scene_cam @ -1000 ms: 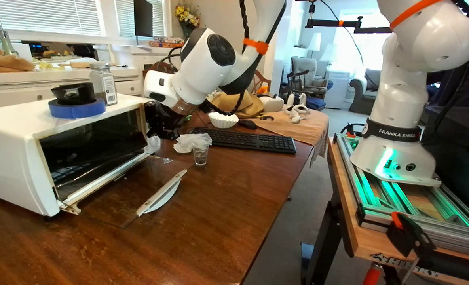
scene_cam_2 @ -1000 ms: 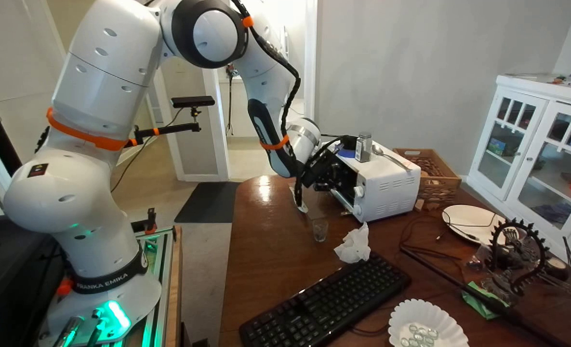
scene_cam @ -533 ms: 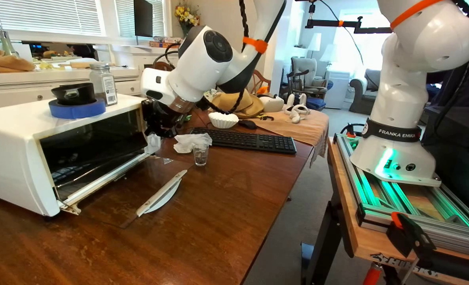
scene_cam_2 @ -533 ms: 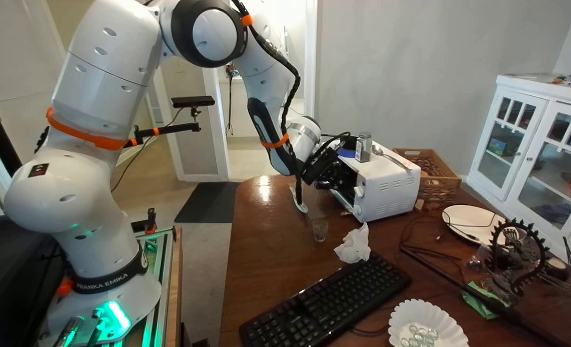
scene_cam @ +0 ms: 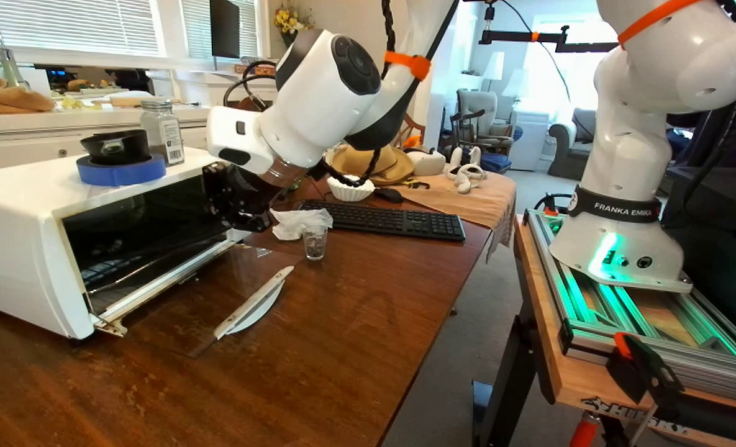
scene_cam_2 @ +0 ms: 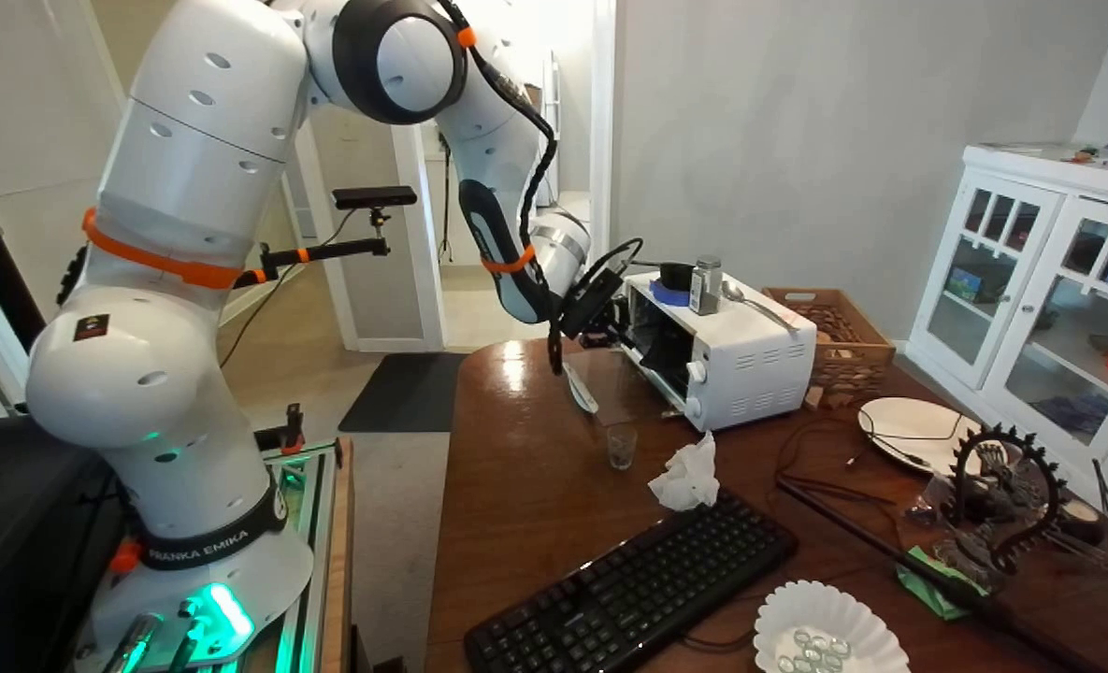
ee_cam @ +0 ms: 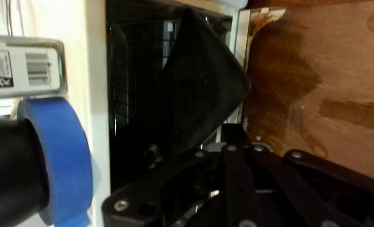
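Observation:
My gripper point(scene_cam: 218, 202) is in front of the right part of the opening of a white toaster oven point(scene_cam: 29, 248). It also shows in an exterior view point(scene_cam_2: 614, 327). In the wrist view its black fingers point(ee_cam: 234, 135) are together, and I see nothing clearly between the tips. A dark flat, pointed shape point(ee_cam: 202, 85) lies beside the fingers, across the oven opening. I cannot tell whether it is held or touched. The oven door lies open on the table; its white handle point(scene_cam: 253, 304) points to the front. A wire rack point(ee_cam: 122, 104) shows inside the oven.
On the oven stand a blue tape roll point(scene_cam: 121, 171), a black cup point(scene_cam: 116, 146), a glass jar point(scene_cam: 163, 133) and a spoon point(scene_cam_2: 759, 307). A small glass point(scene_cam: 314, 242), crumpled white paper point(scene_cam_2: 687, 475), a keyboard point(scene_cam_2: 633, 584) and a fluted bowl point(scene_cam_2: 825, 626) are on the table.
My gripper has moved along the oven front, away from the knob end. The dark shape in the oven opening now shows in an exterior view. The objects on the table have not moved.

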